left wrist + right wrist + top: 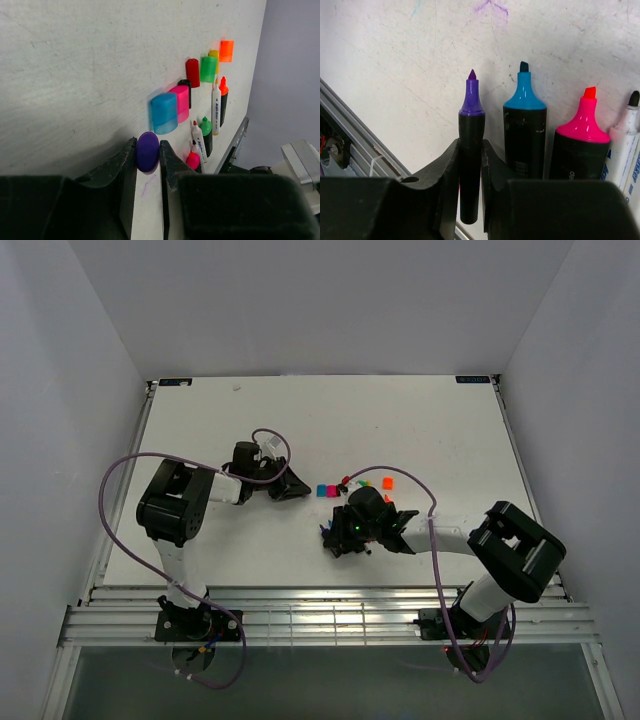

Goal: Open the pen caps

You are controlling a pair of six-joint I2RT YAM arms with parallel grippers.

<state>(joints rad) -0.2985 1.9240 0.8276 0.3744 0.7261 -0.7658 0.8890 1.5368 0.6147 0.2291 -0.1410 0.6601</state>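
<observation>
The left gripper (148,161) is pinching a small, rounded purple plastic cap (148,149) at the lower centre of the left wrist view. At the lower centre of its own view, the right gripper (471,156) is clamping a purple-tipped stubby black marker (471,125) mid-barrel. The cap is looking light, rigid and slick, so gripping across its broad faces is probably serving best.

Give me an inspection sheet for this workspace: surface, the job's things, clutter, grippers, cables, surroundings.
Surface: white table, faint purple ink marks.
Job's things: purple cap off its marker; blue cap, pink cap, red cap, green cap, orange cap lie loose together.
Clutter: uncapped blue marker, pink marker, white pen.
Grippers: left gripper shut on purple cap; right gripper shut on purple marker.
Cables: purple cables loop from both arms.
Surroundings: white walls; slatted rail at near edge.
</observation>
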